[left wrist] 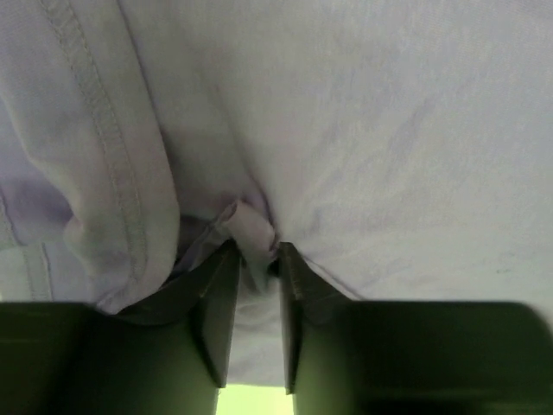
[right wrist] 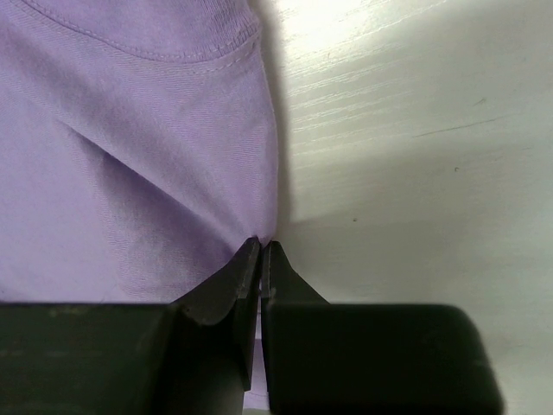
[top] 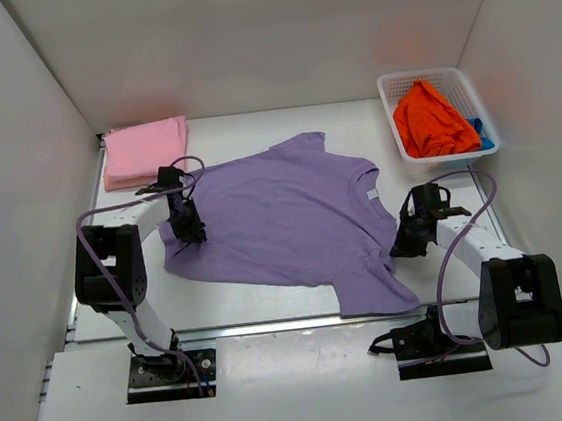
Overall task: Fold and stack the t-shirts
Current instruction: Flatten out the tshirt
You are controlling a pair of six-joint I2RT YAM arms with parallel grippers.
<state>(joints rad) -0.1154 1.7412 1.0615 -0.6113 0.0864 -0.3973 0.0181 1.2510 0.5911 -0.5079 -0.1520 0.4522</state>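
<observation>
The purple t-shirt lies spread on the table, its white neck label toward the right. My left gripper is closing on a pinch of its left edge; the left wrist view shows the gripper with purple cloth bunched between the jaws. My right gripper is shut on the shirt's right edge near the collar; the right wrist view shows the gripper with the purple cloth pinched at its tips. The pink t-shirt lies folded at the back left. The orange t-shirt and a bit of the blue t-shirt lie in the basket.
The white lattice basket stands at the back right. White walls close in the table on three sides. Bare table shows to the right of the shirt.
</observation>
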